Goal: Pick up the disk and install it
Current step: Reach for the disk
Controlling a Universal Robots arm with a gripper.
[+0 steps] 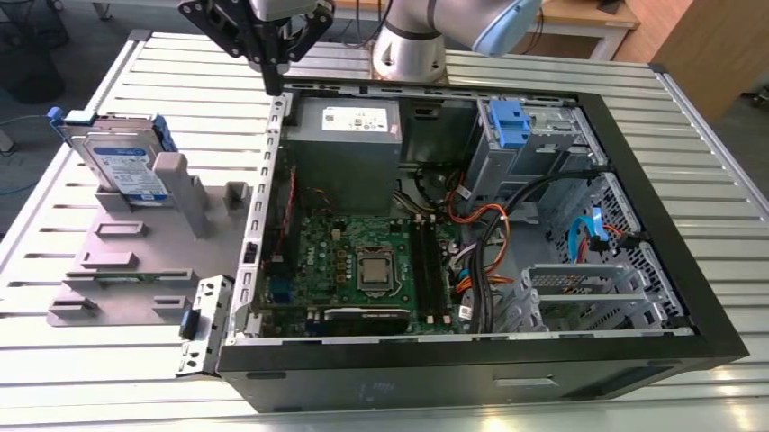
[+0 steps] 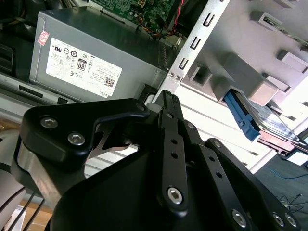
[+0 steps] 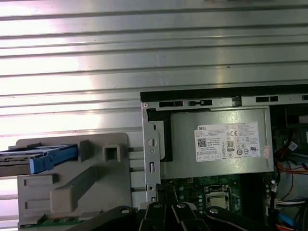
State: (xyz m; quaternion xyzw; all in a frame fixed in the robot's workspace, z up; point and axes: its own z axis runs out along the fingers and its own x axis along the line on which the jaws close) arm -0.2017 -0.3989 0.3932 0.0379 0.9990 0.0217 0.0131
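Surface: ribbed metal table [image 1: 72, 360] with an open computer case [image 1: 481, 369] lying on its side, and a grey slotted stand [image 1: 132, 261] just beside the case on the exterior view's left.
Disk: the disk [image 1: 126, 166] stands on edge in a slot of the stand, clipped in its blue frame with the white-and-blue label showing. It is outside the case and apart from the gripper. Both wrist views show it in the stand [image 2: 272, 122] [image 3: 29, 161].
Gripper: the gripper [image 1: 274, 85] hangs above the case's metal side rail, near the corner of the power supply [image 1: 348, 135], pointing down. Its fingers [image 2: 167, 98] are pressed together with nothing between them.
Case interior: green circuit board [image 1: 360, 261], a blue bracket [image 1: 507, 121] in the drive bay on the exterior view's right, and orange and black cables [image 1: 481, 225] between them.
Arm: its base [image 1: 409, 54] rises behind the case.
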